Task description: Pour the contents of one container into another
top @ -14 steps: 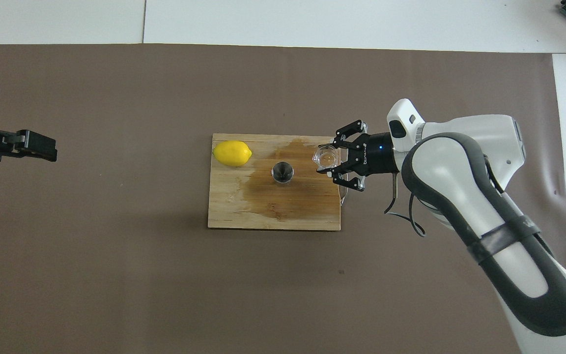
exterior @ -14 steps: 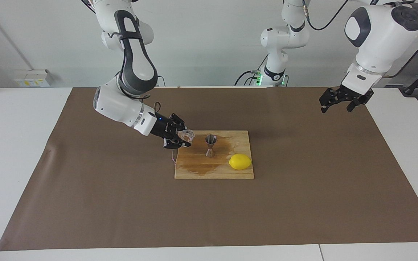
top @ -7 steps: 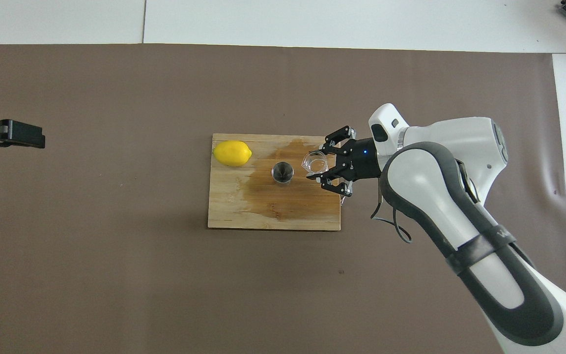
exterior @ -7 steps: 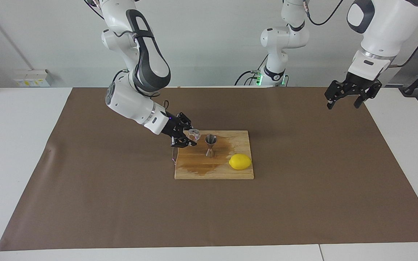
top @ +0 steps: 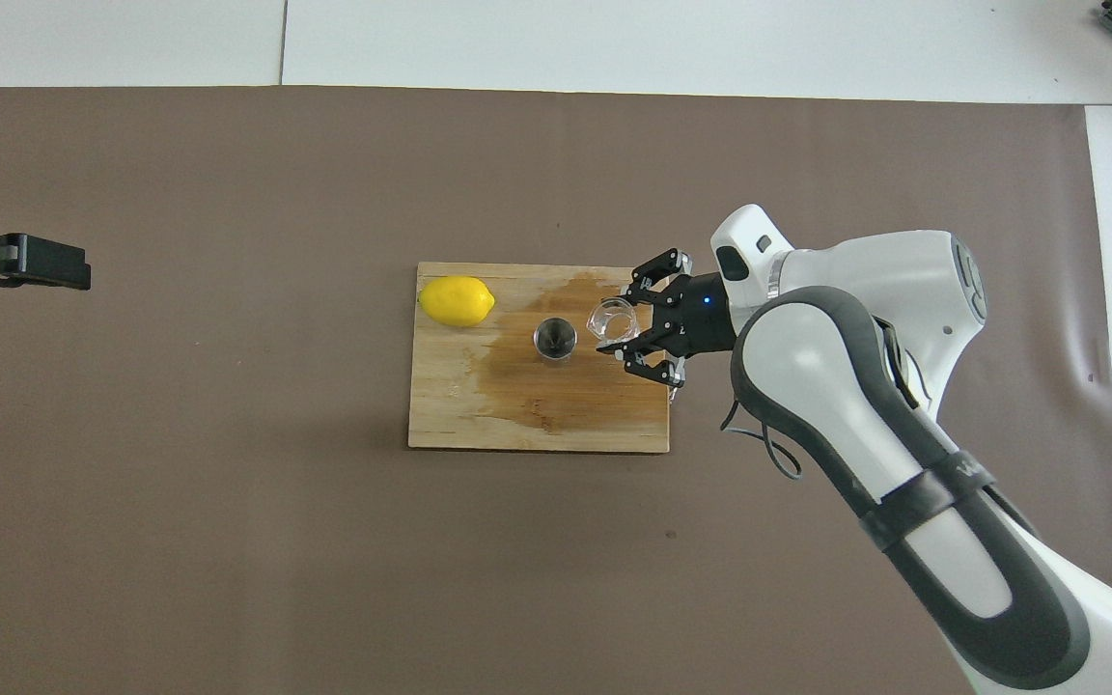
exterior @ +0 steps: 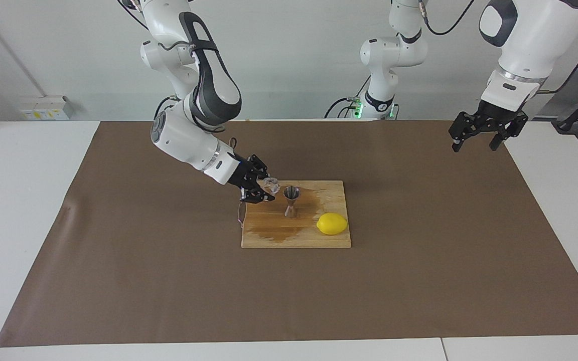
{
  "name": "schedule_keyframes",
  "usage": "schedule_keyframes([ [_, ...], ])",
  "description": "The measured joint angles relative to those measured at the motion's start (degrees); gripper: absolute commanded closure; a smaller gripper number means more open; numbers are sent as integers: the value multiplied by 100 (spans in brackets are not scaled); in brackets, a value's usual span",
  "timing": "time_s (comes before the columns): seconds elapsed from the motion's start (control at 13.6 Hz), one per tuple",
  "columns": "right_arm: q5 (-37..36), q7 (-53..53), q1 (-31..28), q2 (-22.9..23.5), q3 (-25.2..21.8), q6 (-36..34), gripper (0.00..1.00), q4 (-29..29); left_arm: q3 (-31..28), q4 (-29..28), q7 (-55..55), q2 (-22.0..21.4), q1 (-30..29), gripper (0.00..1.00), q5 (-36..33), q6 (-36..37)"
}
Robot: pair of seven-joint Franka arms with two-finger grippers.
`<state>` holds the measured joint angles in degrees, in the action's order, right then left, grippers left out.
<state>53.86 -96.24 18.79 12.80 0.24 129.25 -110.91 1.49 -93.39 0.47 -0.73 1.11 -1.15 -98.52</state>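
On brown table paper point(exterior: 168, 281), stained board point(exterior: 294, 235), right claw point(exterior: 264, 189) gripping tumbler point(exterior: 270, 185), left claw point(exterior: 479, 136) open.

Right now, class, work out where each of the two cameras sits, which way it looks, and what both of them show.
Facing view: high across the table, looking at the robots; both arms show, cut off at the top, right gripper holding the glass, left gripper raised, waiting.
Overhead view: high above the robots' end, looking steeply down; the right arm and the left gripper's tip show.
Shared: wooden board, jigger, lemon, half a turn apart.
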Motion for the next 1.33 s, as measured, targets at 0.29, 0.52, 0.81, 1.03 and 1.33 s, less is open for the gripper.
schedule_keyframes([
  [0.29,-32,217,150,0,0,55,100,29,-6,0,0,0,-3,0,0,195],
  [0.52,-294,493,265,0,1,197,100,58,-19,0,0,0,-8,0,0,220],
  [0.81,-587,804,275,1,0,237,100,104,-20,0,0,0,-8,0,0,229],
  [1.03,-778,1097,356,20,0,265,100,156,-20,0,0,0,-8,0,0,232],
  [1.33,-1271,1594,476,52,1,354,100,223,-20,0,-1,0,-8,0,0,234],
])
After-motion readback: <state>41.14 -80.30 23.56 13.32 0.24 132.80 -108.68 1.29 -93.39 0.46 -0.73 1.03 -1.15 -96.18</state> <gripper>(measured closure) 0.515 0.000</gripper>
